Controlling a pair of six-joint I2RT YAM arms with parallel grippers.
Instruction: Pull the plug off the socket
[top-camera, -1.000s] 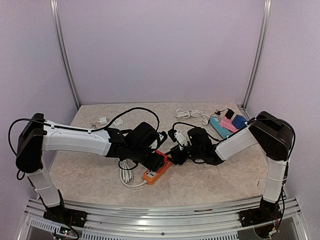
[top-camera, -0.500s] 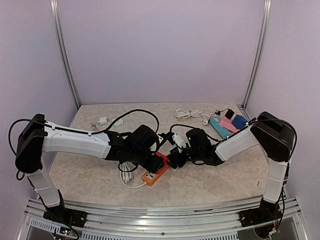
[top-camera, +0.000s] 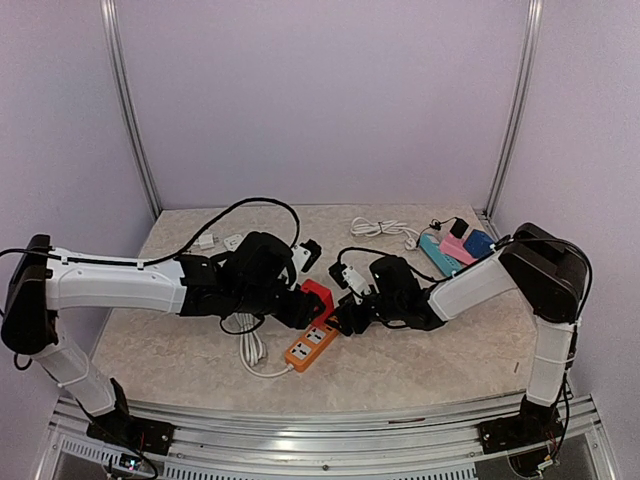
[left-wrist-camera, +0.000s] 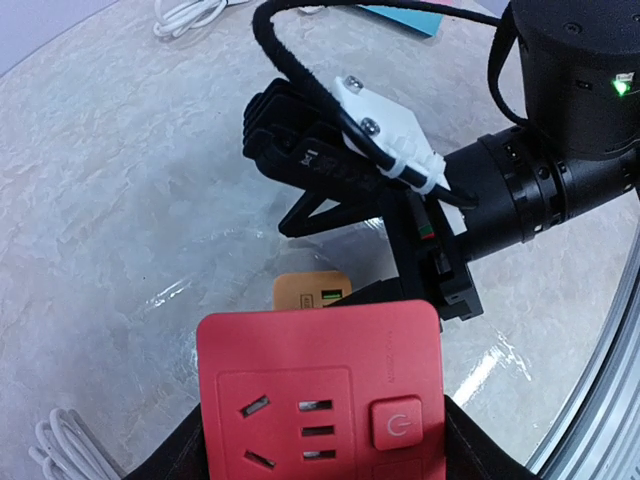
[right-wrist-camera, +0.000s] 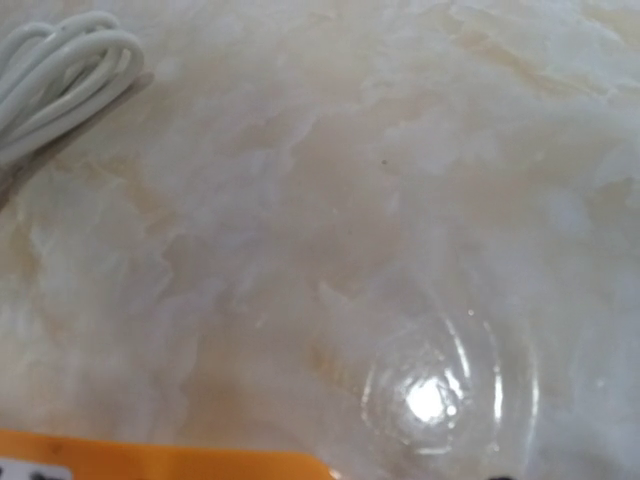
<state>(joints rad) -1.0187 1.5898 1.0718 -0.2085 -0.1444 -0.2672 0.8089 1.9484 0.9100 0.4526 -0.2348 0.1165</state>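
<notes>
A red plug-in adapter (top-camera: 316, 294) with a power button is held between my left gripper's (top-camera: 311, 299) black fingers, raised above the orange power strip (top-camera: 311, 346). In the left wrist view the adapter (left-wrist-camera: 320, 390) fills the bottom, with my gripper (left-wrist-camera: 320, 452) shut on its sides and the strip's end (left-wrist-camera: 312, 291) behind it. My right gripper (top-camera: 342, 320) is down at the strip's far end, and shows in the left wrist view (left-wrist-camera: 440, 285). The right wrist view shows only table, a white cable coil and the strip's edge (right-wrist-camera: 150, 465), not its own fingers.
A white cable coil (top-camera: 250, 352) lies left of the strip and shows in the right wrist view (right-wrist-camera: 60, 65). Teal (top-camera: 437, 254), pink (top-camera: 455, 248) and blue (top-camera: 478, 242) strips lie at the back right. Another white cable (top-camera: 380, 227) lies at the back.
My left gripper has risen with the red adapter, which has come off the orange strip. The right gripper has stayed at the strip's end.
</notes>
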